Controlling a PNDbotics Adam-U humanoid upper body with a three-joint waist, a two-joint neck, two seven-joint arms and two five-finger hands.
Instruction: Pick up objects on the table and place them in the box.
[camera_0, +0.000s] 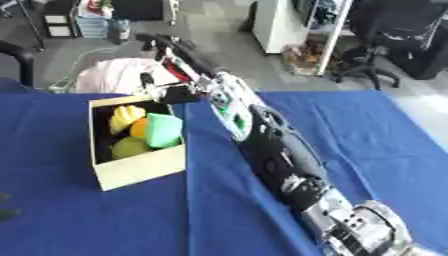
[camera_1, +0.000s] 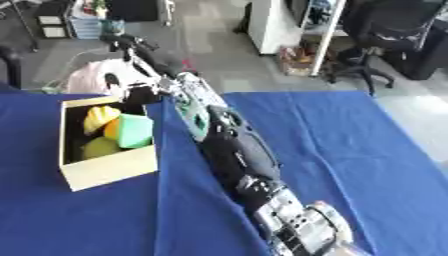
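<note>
The right arm (camera_0: 280, 160) stretches past the box (camera_0: 140, 167) holding fruit (camera_0: 129, 147).

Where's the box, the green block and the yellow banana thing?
box (camera_0: 140, 170), left eye view, front wall.
green block (camera_0: 164, 130), left eye view, its front face.
yellow banana-like thing (camera_0: 123, 117), left eye view, its middle.

floor (camera_0: 219, 45): grey carpet | table (camera_0: 367, 130): blue cloth | office chair (camera_0: 389, 37): black, far R | shelf unit (camera_0: 297, 25): white
</note>
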